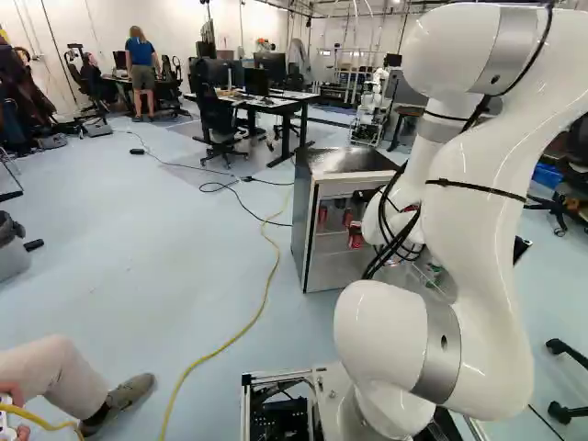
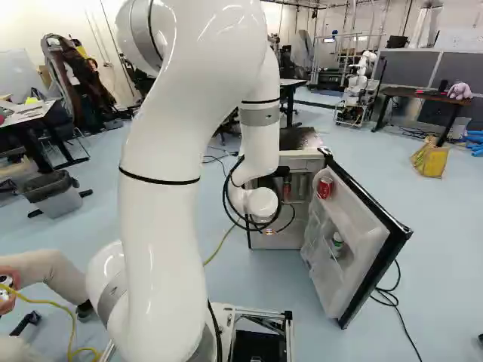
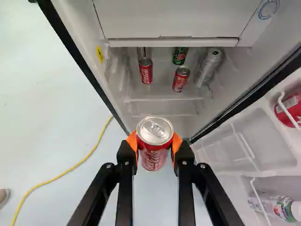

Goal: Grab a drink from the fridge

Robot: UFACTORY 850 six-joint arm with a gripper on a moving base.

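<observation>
In the wrist view my gripper is shut on a red drink can, orange pads pressing it from two sides, its silver top facing the camera. The can is upright, just outside the fridge opening. My arm's wrist mostly hides the gripper in the base views. The fridge stands open ahead. Inside, in the wrist view, are two smaller-looking red cans, a green can and a silver can.
The opened fridge door carries a red can and a bottle on its shelves. A yellow cable runs along the floor left of the fridge. A person's leg is close at the left. Another robot stands far behind.
</observation>
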